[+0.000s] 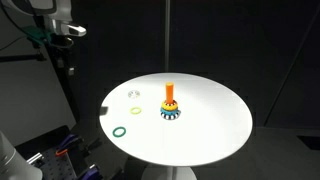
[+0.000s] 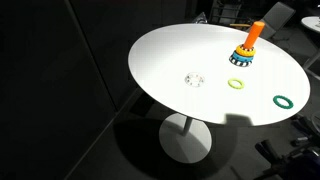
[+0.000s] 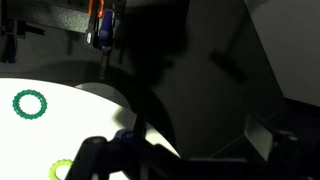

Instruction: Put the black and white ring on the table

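The black and white ring (image 1: 169,116) lies at the bottom of the stack on the orange peg toy (image 1: 169,96), near the middle of the round white table (image 1: 215,125). It also shows in an exterior view (image 2: 242,61). My gripper (image 1: 66,32) hangs high up, beyond the table's edge and far from the toy. In the wrist view its two fingers stand wide apart with nothing between them (image 3: 185,150). The peg toy (image 3: 101,24) is not in that view.
A green ring (image 1: 120,130) (image 2: 284,100) (image 3: 30,102), a yellow-green ring (image 2: 236,85) (image 3: 62,170) and a pale whitish ring (image 1: 134,96) (image 2: 194,79) lie loose on the table. The surroundings are dark. Blue and red gear (image 1: 60,150) sits below the table edge.
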`<state>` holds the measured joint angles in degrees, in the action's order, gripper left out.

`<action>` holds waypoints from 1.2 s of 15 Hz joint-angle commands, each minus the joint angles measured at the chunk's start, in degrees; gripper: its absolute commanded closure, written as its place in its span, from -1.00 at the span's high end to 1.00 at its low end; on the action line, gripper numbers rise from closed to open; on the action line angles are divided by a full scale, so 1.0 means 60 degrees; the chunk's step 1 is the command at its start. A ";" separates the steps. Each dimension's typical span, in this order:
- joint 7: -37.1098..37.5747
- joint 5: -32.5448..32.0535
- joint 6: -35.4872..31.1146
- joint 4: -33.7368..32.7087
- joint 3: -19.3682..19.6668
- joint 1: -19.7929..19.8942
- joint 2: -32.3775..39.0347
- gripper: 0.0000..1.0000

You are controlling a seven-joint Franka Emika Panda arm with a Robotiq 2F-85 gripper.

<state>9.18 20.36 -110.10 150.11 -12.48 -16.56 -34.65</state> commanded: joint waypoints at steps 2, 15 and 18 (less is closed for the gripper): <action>-0.0034 0.0030 0.0052 -0.0026 -0.0064 0.0082 -0.0012 1.00; 0.0167 -0.0931 0.0320 -0.0276 0.0028 0.0805 -0.0014 1.00; 0.0230 -0.1416 0.0376 -0.0364 0.0059 0.1097 0.0009 1.00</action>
<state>9.24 14.69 -109.89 149.70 -12.41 -11.54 -34.62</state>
